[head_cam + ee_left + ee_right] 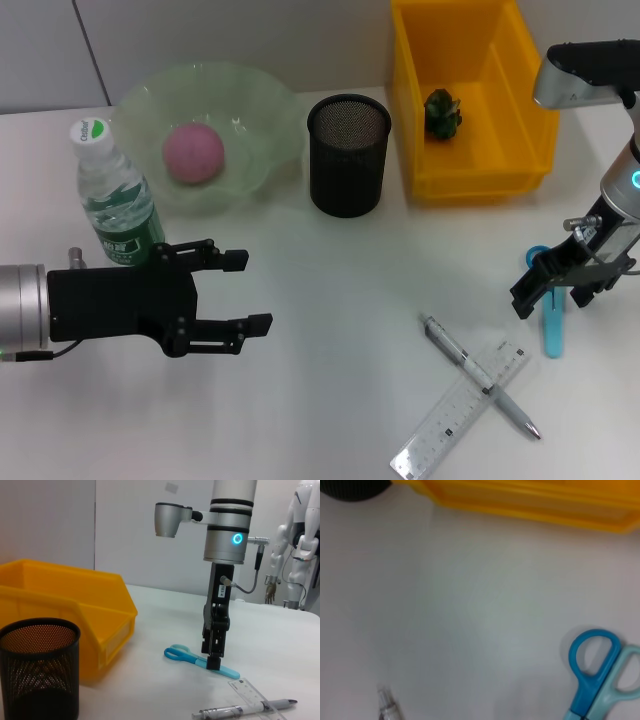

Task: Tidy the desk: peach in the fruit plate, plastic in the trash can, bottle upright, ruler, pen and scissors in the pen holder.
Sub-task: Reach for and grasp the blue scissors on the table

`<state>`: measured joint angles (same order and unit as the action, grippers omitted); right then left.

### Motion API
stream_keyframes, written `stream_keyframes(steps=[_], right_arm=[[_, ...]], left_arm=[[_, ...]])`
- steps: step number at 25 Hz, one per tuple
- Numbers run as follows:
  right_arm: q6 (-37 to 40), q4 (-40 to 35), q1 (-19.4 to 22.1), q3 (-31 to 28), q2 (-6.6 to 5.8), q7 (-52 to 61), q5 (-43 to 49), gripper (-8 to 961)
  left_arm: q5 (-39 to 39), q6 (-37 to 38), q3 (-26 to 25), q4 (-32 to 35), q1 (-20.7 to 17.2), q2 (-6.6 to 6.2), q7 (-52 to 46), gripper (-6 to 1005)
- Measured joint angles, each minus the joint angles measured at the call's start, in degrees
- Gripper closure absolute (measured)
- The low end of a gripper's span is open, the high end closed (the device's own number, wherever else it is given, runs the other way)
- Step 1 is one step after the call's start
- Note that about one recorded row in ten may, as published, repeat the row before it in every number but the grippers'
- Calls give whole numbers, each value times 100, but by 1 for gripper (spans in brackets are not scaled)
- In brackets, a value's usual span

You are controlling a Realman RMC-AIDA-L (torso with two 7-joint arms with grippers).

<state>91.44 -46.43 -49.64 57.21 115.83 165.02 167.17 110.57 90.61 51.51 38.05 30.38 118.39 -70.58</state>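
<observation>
Desk count: one of each kind

One pink round peach (pixel 194 153), clear plastic water bottle (pixel 115 195), blue-handled scissors (pixel 551 320), silver pen (pixel 480 376), transparent ruler (pixel 460 409), black mesh holder (pixel 347 155).

Peach (pixel 194 153) in the fruit plate (pixel 265 105), bottle (pixel 115 195) upright, pen (pixel 480 377) crossing the ruler (pixel 445 425).

Little can be read here. The bottle (pixel 113 195) at about nine o'clock on the table carries a green and white label with print too small to make out, and its white cap bears a green mark that cannot be read either. The clear ruler (pixel 462 408) at about five o'clock shows graduation marks along its edge, but no numbers are legible. A small white sticker on the right gripper (pixel 213 656) has dark characters, unreadable.
</observation>
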Motion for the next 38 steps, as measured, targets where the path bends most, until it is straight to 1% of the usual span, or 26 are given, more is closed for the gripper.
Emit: stream_keyframes(steps=[35, 38], right_arm=[[-83, 50, -8, 0, -9, -76, 0, 176], [-91, 192, -49, 1, -24, -76, 0, 177]], left_arm=[[-19, 0, 0, 0, 30, 8, 0, 167], [-19, 0, 0, 0, 37, 9, 0, 167]])
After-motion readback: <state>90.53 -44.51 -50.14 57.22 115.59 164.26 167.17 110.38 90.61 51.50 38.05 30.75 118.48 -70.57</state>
